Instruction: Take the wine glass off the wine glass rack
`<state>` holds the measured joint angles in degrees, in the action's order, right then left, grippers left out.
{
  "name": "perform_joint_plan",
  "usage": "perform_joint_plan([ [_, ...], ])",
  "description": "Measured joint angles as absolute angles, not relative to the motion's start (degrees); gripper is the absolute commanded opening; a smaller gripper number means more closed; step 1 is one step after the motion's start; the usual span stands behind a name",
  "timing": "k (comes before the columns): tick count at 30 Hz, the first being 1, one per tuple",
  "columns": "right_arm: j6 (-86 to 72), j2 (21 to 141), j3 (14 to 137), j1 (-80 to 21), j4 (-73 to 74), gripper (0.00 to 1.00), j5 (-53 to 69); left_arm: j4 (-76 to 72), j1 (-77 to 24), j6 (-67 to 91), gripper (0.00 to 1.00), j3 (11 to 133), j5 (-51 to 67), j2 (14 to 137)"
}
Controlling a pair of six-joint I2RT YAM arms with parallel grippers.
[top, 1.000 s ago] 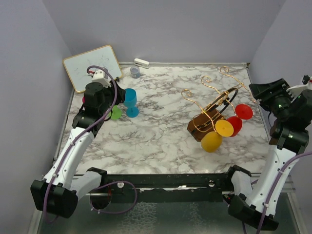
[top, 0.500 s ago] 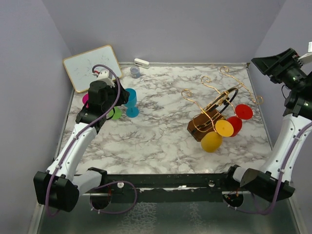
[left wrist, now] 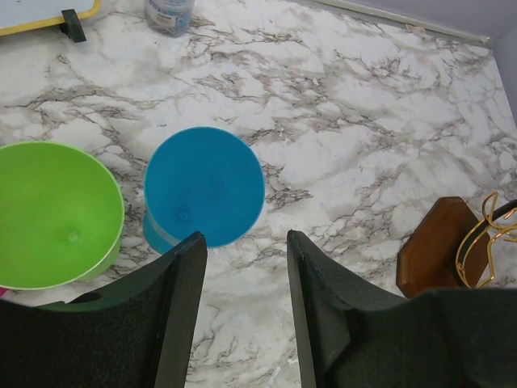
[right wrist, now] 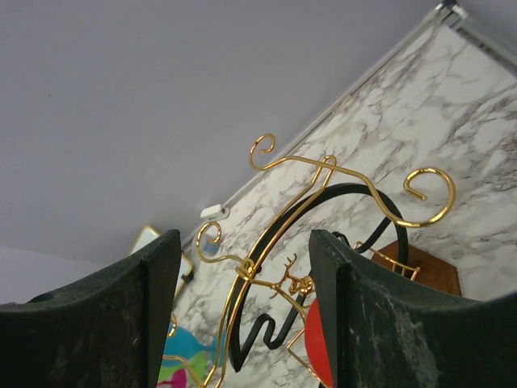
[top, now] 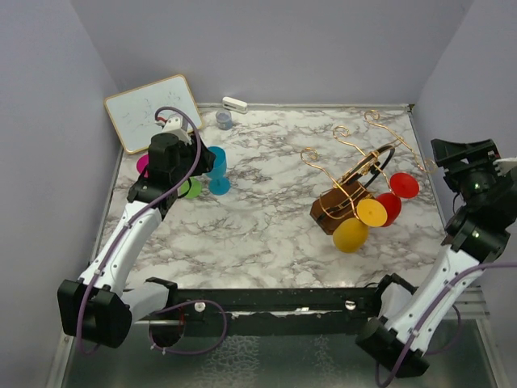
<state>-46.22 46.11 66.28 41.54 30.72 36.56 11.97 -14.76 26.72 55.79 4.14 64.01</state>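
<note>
The wine glass rack (top: 338, 208) has a dark brown block base and curling gold wire arms, and stands right of centre. Red (top: 404, 185) and yellow (top: 371, 212) wine glasses hang on it, feet toward the camera. My right gripper (top: 443, 150) is open and empty, held high at the table's right edge and apart from the rack. In the right wrist view the gripper (right wrist: 244, 242) looks across the gold arms (right wrist: 323, 174) and a red glass (right wrist: 319, 343). My left gripper (left wrist: 245, 242) is open and empty, just above and beside a blue glass (left wrist: 205, 187).
A green glass (left wrist: 56, 214) stands left of the blue one, and a pink glass (top: 143, 164) stands left of the green one. A whiteboard (top: 153, 109) leans at the back left. A small grey cup (top: 224, 120) and a white eraser (top: 235, 104) sit by the back edge.
My right arm swung up high half a second ago and has come back down at the right edge. My left arm has shifted slightly by the blue glass. The rack has not moved.
</note>
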Motion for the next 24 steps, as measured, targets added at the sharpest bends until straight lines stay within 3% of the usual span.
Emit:
perform_joint_plan([
  [5, -45.76, 38.81, 64.55, 39.55, 35.66, 0.65, 27.83, 11.97, -14.76, 27.4, 0.46, 55.79, 4.95, 65.87],
  [12, -45.12, 43.62, 61.8, 38.17, 41.74, 0.69, 24.38, 11.44, -14.76, 28.77, 0.45, 55.79, 7.25, 69.78],
  [24, -43.68, 47.16, 65.41, 36.01, 46.78, 0.66, 20.86, 10.92, -14.76, 29.98, 0.45, 55.79, 8.84, 72.44],
])
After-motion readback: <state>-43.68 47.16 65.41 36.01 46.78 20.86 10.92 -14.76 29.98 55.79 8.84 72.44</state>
